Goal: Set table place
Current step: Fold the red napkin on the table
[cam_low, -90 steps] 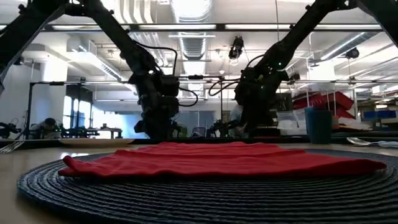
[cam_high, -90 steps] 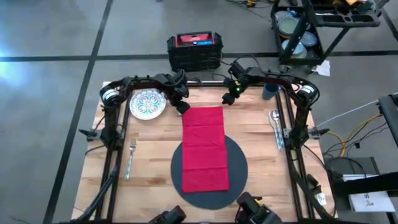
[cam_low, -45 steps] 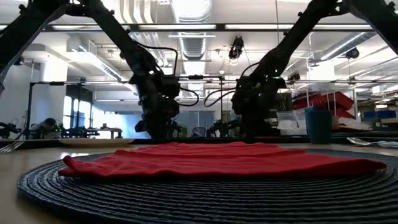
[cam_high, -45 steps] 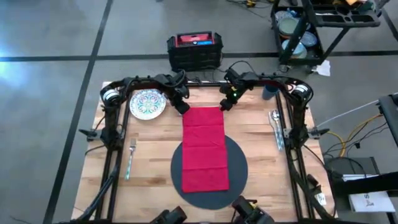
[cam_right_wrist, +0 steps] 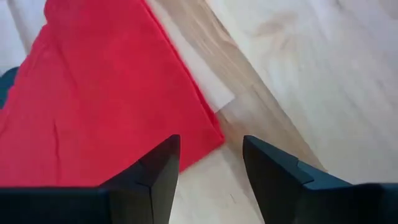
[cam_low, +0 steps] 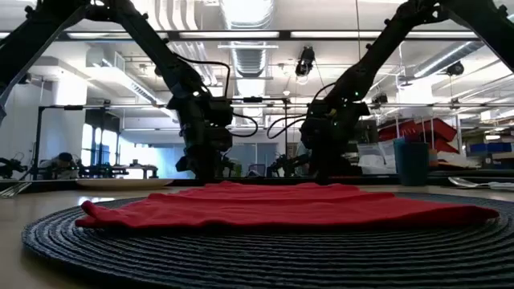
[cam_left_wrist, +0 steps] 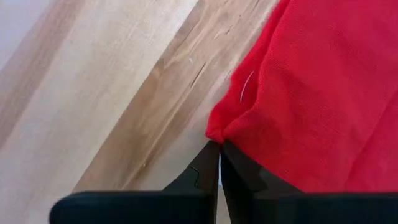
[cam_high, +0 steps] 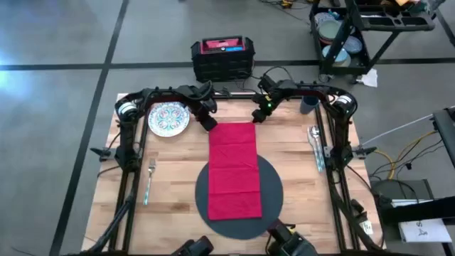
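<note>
Red cloth napkin [cam_high: 233, 171] lying long-ways down the light wooden surface [cam_high: 178, 199], near end on the round dark grey mat [cam_high: 274, 192]. Left tool [cam_left_wrist: 219, 149] pinched shut on one far corner. Right tool [cam_right_wrist: 210, 163] open, straddling the other far corner, not yet closed.

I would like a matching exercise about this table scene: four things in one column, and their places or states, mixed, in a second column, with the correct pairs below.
Things:
1. left claw
2. right claw
3. plate
4. fork

Places or states:
A. open, over a far corner of the red napkin
B. lying near the table's left edge
C. shut on a far corner of the napkin
D. at the far left corner of the table

Pairs: 1-C, 2-A, 3-D, 4-B
</note>
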Controlling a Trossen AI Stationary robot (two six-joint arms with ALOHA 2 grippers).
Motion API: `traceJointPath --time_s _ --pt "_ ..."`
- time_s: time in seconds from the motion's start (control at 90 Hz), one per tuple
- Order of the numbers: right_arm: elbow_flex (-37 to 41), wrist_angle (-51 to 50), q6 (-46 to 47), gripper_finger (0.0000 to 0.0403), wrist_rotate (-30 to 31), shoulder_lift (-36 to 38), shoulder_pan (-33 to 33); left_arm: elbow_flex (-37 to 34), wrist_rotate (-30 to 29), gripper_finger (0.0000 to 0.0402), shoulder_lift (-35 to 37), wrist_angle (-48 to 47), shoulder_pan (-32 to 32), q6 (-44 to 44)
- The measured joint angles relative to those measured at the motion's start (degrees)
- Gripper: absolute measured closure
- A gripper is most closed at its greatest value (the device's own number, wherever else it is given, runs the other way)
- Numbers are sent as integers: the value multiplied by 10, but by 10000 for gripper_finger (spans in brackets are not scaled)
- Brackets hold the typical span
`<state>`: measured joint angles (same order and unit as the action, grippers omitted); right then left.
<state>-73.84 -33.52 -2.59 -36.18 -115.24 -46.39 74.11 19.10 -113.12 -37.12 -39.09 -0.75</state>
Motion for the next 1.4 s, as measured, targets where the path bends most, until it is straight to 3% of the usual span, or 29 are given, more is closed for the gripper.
traceJointPath --time_s 0.489,0.589,0.767,1.4 --pt "0 26 17 264 -28 -15 21 0 1 402 0 3 0 -1" --pt "0 30 29 295 -17 -15 19 0 1 402 0 4 0 -2" --pt "0 29 23 392 -10 -11 18 0 1 401 0 5 0 -2" --pt "-14 -12 -6 403 -14 23 20 48 25 401 30 -67 7 3"
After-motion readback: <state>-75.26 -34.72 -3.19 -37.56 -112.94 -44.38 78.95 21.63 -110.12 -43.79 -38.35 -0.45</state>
